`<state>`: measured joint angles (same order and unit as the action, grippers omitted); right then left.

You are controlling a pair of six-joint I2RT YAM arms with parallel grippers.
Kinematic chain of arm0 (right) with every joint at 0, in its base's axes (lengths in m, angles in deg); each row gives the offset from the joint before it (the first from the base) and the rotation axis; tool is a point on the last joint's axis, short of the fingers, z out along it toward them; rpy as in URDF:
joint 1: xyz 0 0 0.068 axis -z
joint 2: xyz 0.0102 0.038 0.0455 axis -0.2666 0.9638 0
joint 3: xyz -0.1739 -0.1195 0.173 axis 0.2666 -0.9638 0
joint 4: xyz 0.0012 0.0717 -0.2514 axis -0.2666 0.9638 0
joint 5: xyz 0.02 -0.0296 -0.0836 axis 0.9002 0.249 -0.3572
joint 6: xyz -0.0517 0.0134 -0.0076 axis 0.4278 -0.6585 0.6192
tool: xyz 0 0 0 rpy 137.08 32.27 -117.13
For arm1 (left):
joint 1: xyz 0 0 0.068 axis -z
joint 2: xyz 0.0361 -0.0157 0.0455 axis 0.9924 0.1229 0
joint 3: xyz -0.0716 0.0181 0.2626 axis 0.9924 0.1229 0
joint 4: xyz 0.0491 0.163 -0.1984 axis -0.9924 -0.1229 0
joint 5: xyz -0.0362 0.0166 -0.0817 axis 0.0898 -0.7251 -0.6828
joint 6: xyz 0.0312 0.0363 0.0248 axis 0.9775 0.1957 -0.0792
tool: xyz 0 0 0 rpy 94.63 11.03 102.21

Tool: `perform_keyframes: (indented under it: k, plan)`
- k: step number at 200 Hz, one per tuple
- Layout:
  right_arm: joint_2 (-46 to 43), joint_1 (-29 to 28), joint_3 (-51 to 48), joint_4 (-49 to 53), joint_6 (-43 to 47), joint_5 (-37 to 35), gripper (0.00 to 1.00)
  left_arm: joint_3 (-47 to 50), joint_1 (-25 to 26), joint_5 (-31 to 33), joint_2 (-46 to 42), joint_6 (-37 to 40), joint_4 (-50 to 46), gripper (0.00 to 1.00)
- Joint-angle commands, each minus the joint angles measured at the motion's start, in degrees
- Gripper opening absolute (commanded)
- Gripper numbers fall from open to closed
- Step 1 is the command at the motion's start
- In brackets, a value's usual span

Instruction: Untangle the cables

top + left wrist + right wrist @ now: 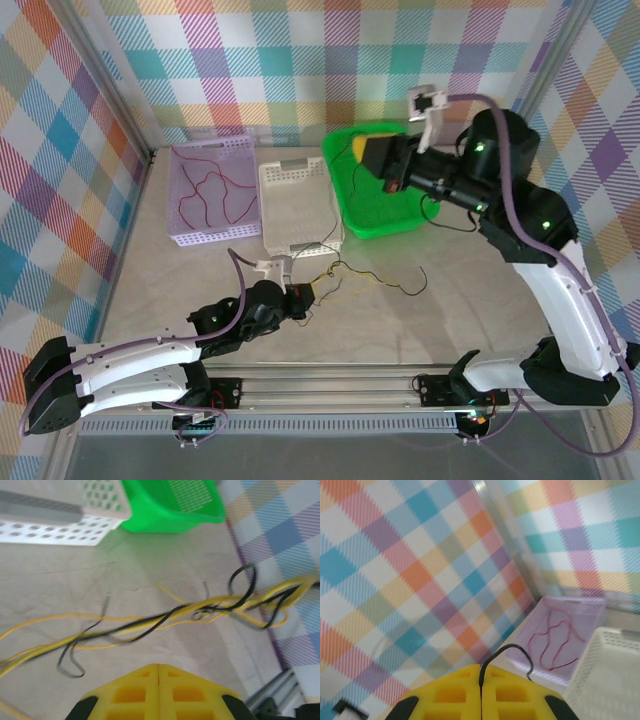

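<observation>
Hanging above the counter (450,320) in front of the white basket (272,215), the twisted yellow and black cables (365,275) are seen just ahead of the left pincer (308,296), whose yellow fingers (130,695) are pressed together tip to tip. The right pincer (358,150) is held raised above the green basket (385,215), and it is clamped on a thin black cable (512,651) that loops up from between its fingers. Red cables (205,190) are laid in the lilac basket (215,148).

Bright, even light; both wrist views blurred, soft shadows.
</observation>
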<state>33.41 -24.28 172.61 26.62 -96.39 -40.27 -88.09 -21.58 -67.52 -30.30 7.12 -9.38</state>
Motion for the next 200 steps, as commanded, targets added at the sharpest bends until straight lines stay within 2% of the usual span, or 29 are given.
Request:
perform_keyframes:
  k: [1, 57, 80, 109, 200]
  plan:
    - [-2.14, 4.15, 2.6, 1.29, -2.62, -1.23, 0.0, 2.0, -2.23, 2.19, -2.64, -1.16, -6.56, 0.0]
    - [-2.54, 7.6, 8.12, 4.62, -1.66, -5.29, 0.0, 3.65, -10.14, 0.13, -7.01, -0.39, -14.88, 0.0]
    - [-1.59, 7.75, 10.65, 6.39, -0.73, -4.27, 0.0, 3.31, -13.92, -2.12, -7.73, 0.81, -18.87, 0.0]
    - [-0.11, 7.75, 11.39, 7.51, -0.74, -1.51, 0.0, 0.91, -17.49, -4.41, -7.14, 3.0, -20.72, 0.0]
    - [9.35, 7.83, 11.81, 7.39, -3.44, 12.59, 0.0, -12.76, -21.62, -6.87, -2.99, 11.59, -28.98, 0.0]
